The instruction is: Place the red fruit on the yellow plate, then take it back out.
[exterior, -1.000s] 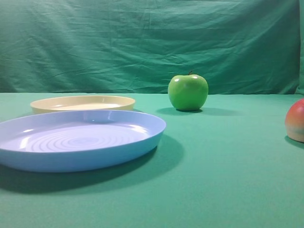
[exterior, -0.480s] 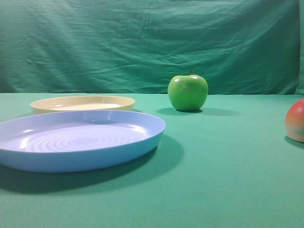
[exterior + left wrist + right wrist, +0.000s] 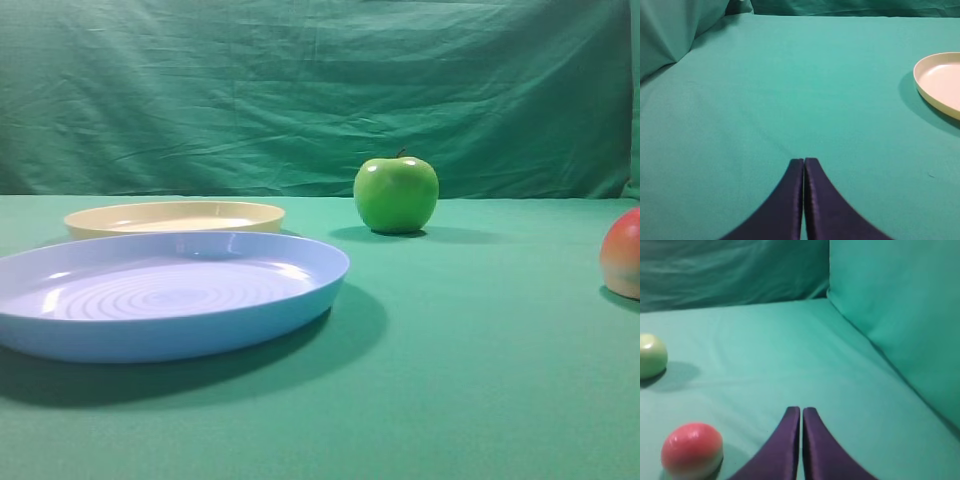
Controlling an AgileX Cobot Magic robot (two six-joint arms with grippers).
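— green cloth everywhere up high. where's the red fruit (image 3: 623, 254)?
— on the cloth at the right edge, partly cut off, well apart from the yellow plate (image 3: 174, 216) behind the blue plate (image 3: 170, 292); a green apple (image 3: 396, 194) stands between.
— left wrist?
— left gripper (image 3: 804, 161) pressed together, holding nothing, plate's rim at right.
— right wrist?
— right gripper (image 3: 801, 410) likewise closed and bare, fruit to its lower left.

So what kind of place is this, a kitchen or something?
Probably not a kitchen: more likely a staged test table. Green cloth covers the tabletop and hangs behind it, and only a few props sit on it: a yellow plate, a blue plate, a green apple and a red fruit.
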